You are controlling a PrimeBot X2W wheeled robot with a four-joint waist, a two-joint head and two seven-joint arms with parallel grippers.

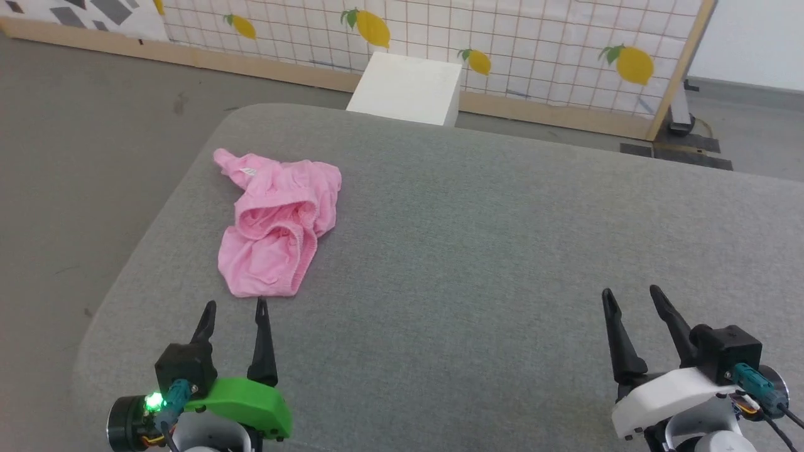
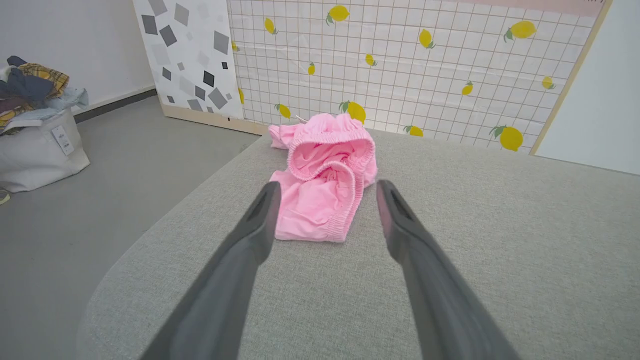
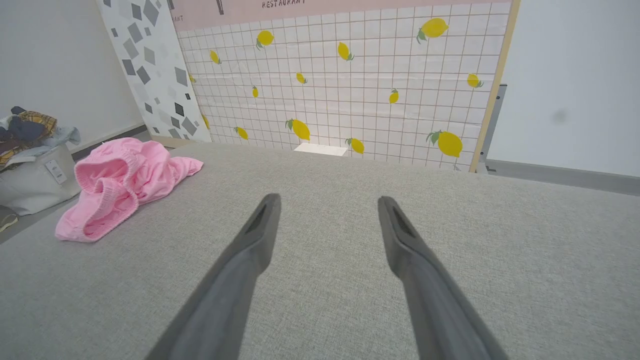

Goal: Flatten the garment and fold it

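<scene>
The garment (image 1: 276, 226) is a small pink knit piece with ruffled elastic edges and a white label, lying crumpled on the left part of the grey padded table (image 1: 502, 238). My left gripper (image 1: 233, 305) stands open just short of its near hem, nothing between the fingers. In the left wrist view the garment (image 2: 325, 185) lies straight ahead of the open left gripper (image 2: 325, 187). My right gripper (image 1: 630, 292) is open over bare table at the lower right. From the right wrist the garment (image 3: 125, 185) lies far off to the left of the open right gripper (image 3: 327, 200).
A white box (image 1: 408, 88) stands beyond the table's far edge, before a lemon-print grid panel (image 1: 502, 44). A white bag heaped with clothes (image 2: 35, 135) sits on the floor to the left. The table's rounded left corner (image 1: 94, 339) is near my left arm.
</scene>
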